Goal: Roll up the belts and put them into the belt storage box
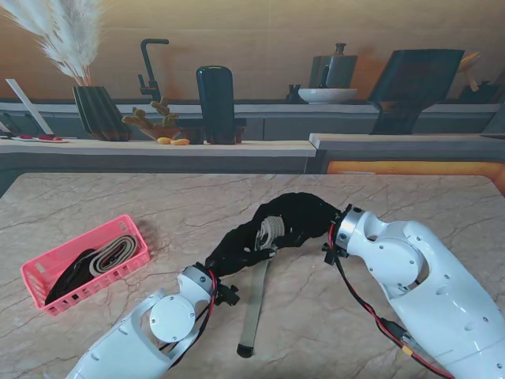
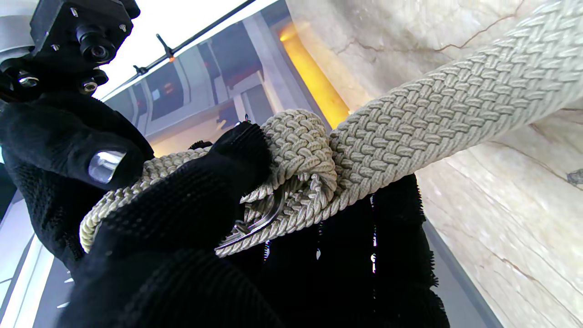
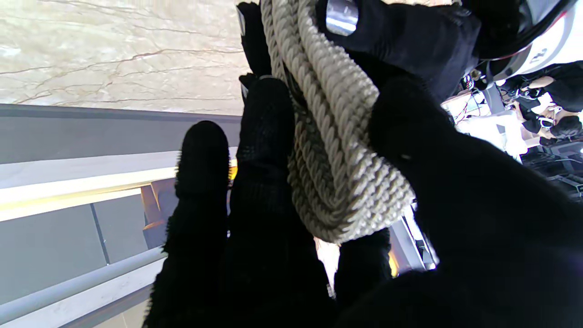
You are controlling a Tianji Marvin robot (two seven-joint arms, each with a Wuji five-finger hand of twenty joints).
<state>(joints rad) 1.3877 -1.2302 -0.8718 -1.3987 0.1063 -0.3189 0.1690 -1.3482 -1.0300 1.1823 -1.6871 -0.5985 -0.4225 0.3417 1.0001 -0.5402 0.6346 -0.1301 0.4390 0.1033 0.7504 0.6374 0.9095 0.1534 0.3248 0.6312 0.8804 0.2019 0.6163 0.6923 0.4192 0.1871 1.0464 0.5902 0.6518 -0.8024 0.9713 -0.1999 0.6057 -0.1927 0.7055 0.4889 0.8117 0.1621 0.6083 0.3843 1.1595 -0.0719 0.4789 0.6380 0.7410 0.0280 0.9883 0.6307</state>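
Beige braid is filling the space between both hands: a woven belt [image 1: 271,231], partly wound into a small roll, is being held above the marble table [image 1: 410,193] near its middle. The left hand [image 1: 237,253], in a black knit glove, is gripping the roll from the side nearer to me, its fingers [image 2: 237,150] pressing over the coil where a metal buckle [image 2: 259,221] is showing inside the turns. The right hand [image 1: 304,217], gloved the same way, is gripping the roll from the farther side, with its fingers [image 3: 268,150] lying against one face of the coil and its thumb clamping the other. From the roll, the belt's loose tail [image 1: 254,308] is hanging down and lying on the table, running toward me and ending in a dark tip [image 1: 245,349] between the two white arms. Well to the left of the roll, a pink box [image 1: 55,296] with slatted walls is sitting on the table near its left edge; inside it, another beige belt [image 1: 118,251] is lying beside a dark one [image 1: 67,276], both loosely curled. Beyond the table, a counter [image 1: 237,147] is carrying a dark vase [image 1: 100,112] with pale plumes and a tall dark block [image 1: 215,104].
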